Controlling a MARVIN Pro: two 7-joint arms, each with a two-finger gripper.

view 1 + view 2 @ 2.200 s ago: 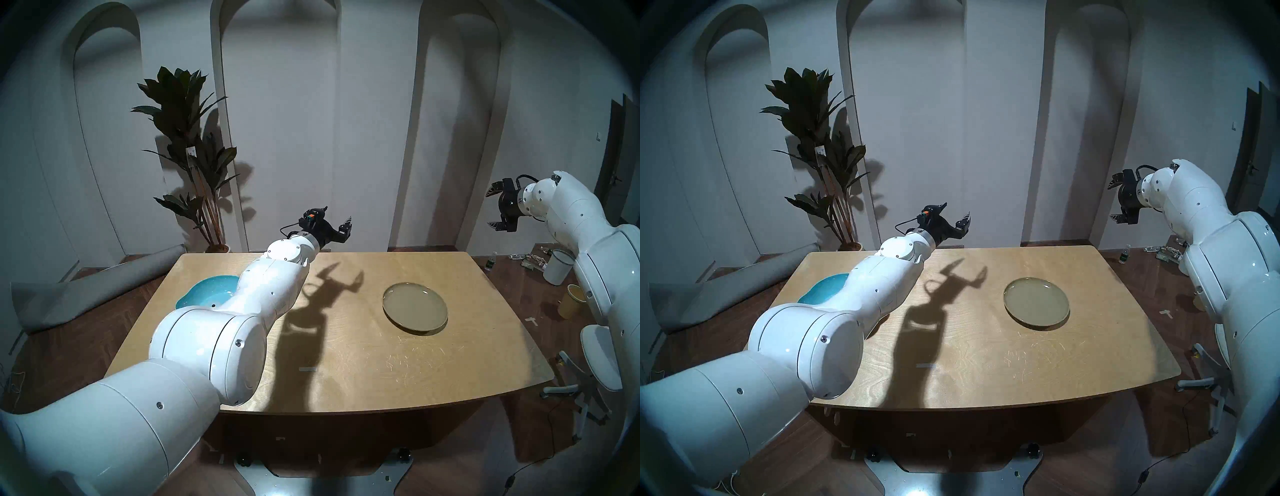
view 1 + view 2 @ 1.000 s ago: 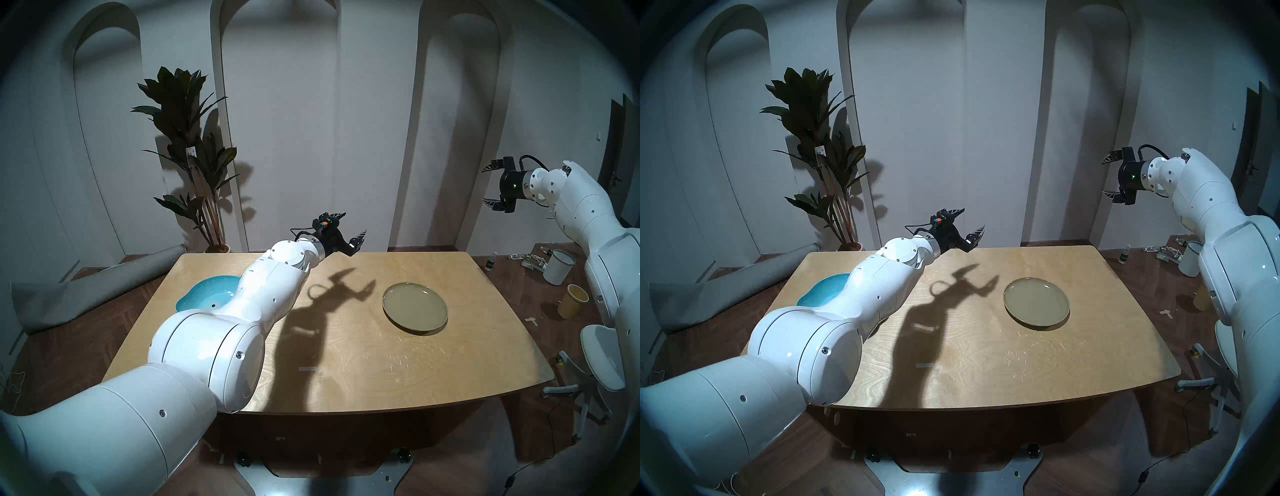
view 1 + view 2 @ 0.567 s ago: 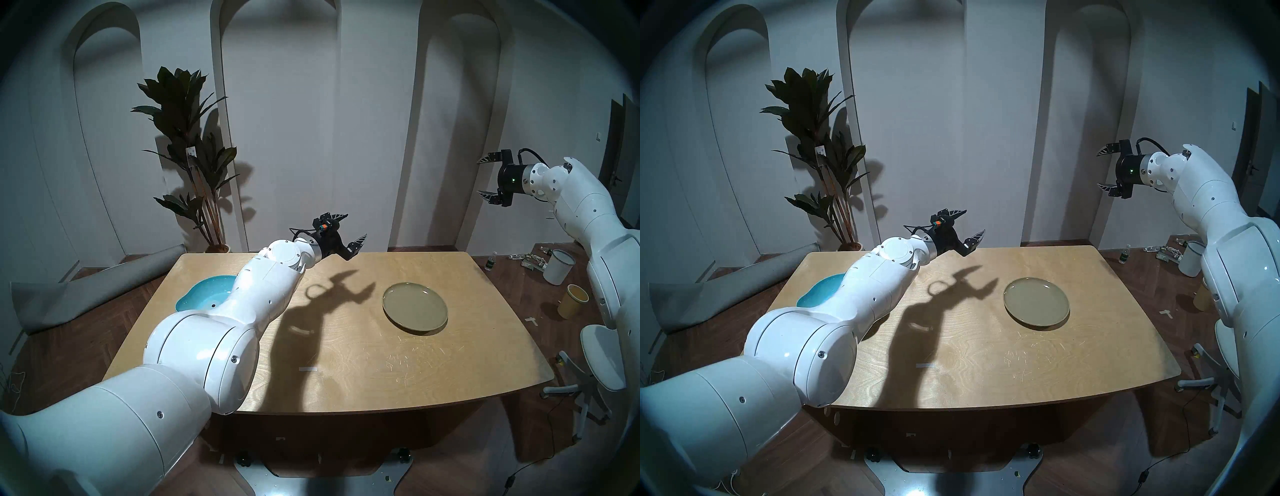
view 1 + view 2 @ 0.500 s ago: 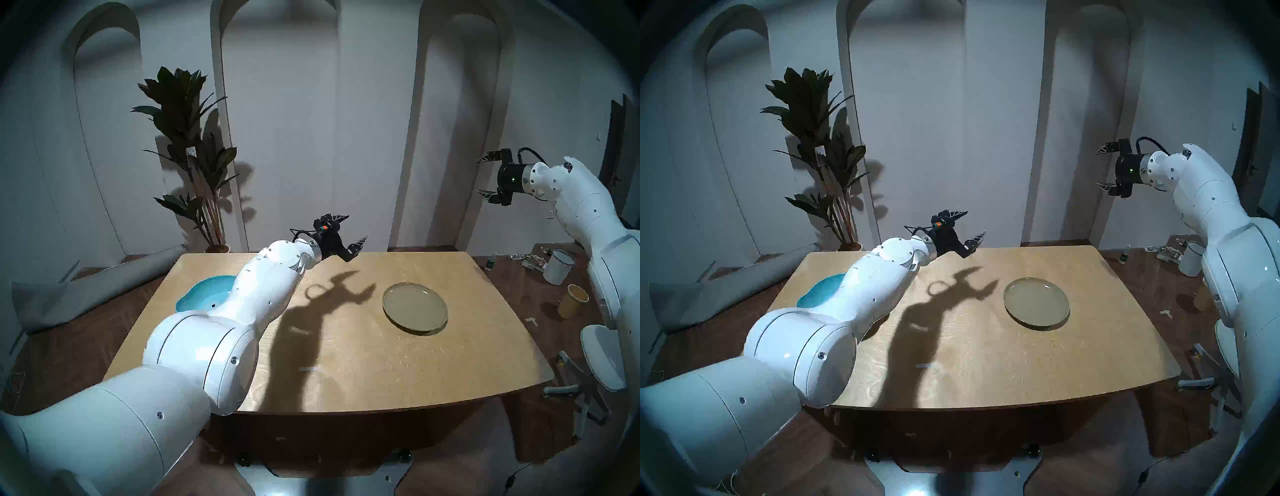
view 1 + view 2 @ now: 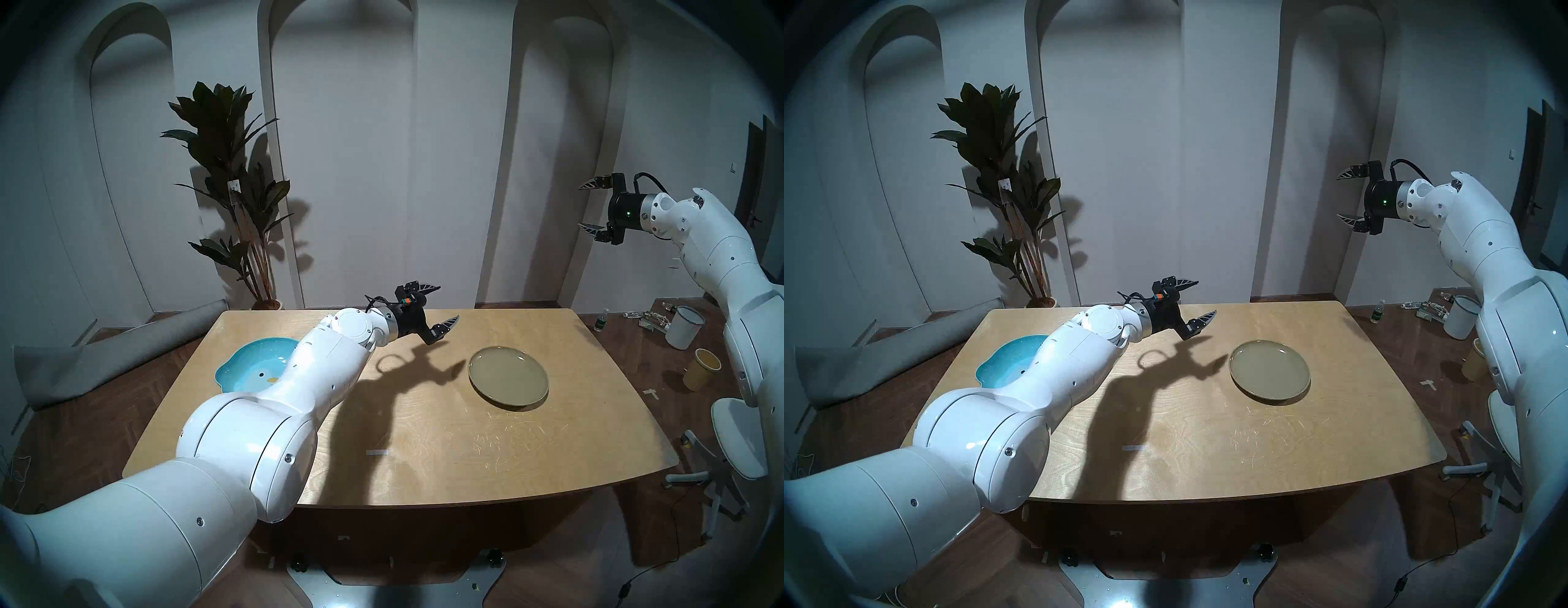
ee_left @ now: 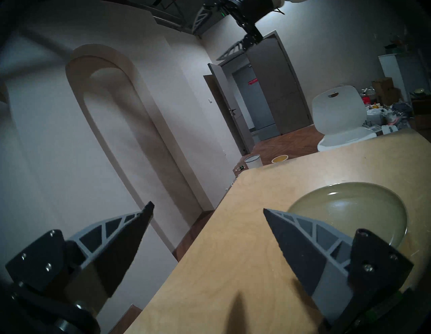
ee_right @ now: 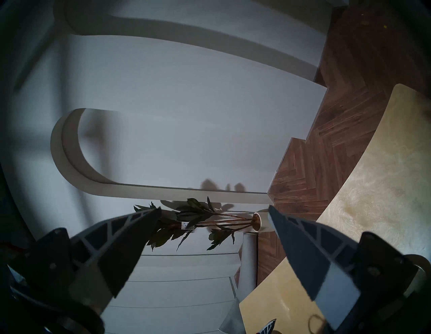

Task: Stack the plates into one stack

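**Two plates lie flat and far apart on the table**

The big wooden table (image 5: pixel 424 424) has lots of bare room in the middle and at the front. The left arm (image 5: pixel 212 446) is long and white. It reaches across the left side of the table and covers part of the blue plate (image 5: pixel 250 365).

The blue plate lies flat near the table's left edge. It has a wavy rim and a penguin picture on it. The olive plate (image 5: pixel 508 378) is round and plain. It lies flat on the right half of the table, well apart from the blue one. It is round, so it has no long side. Nothing lies between the two plates but the arm and its shadow.

The left gripper (image 5: pixel 439 303) hangs above the table near the back edge. It points across toward the olive plate. Its two fingers are spread wide and hold nothing.

The right gripper (image 5: pixel 587 206) is high up in the air, past the table's right back corner. Its fingers are spread wide too, with nothing in them.

On the floor at the right stand a white chair (image 5: pixel 738 441), a white bucket (image 5: pixel 684 327) and a yellow cup (image 5: pixel 702 368). A tall plant (image 5: pixel 237 199) stands by the back wall.
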